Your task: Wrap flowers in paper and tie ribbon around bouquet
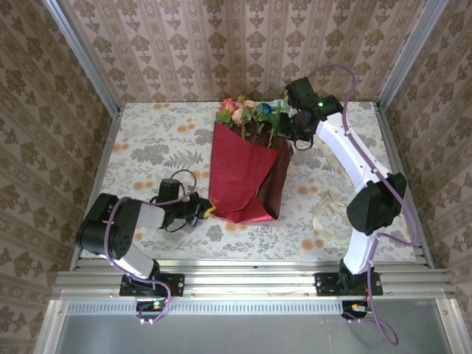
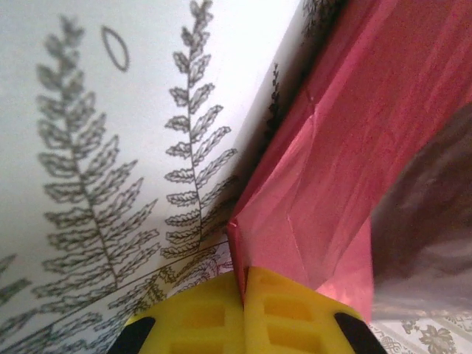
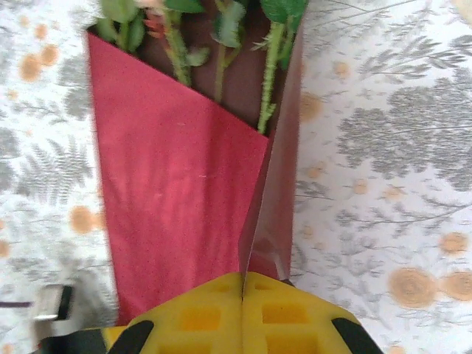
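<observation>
The left arm [image 1: 138,259] and right arm [image 1: 341,141] have white links and black joints. Behind each wrist loop purple cables [image 1: 335,68]; the fingers [image 3: 287,313] are recessed yellow.

Bouquet [image 1: 243,147] lying flat on the tabletop [image 1: 147,151], not tied.
The paper [image 1: 234,181] forms a tapering cone, its crimson face folded across the front and a maroon flap along the right edge. The flowers [image 1: 247,112] protrude from the far open end. The ribbon [image 1: 322,215] lies loose, well apart to the right.

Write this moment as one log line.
left gripper: shut on paper corner | right gripper: shut on paper edge | flowers: in paper | ribbon: untied
</observation>
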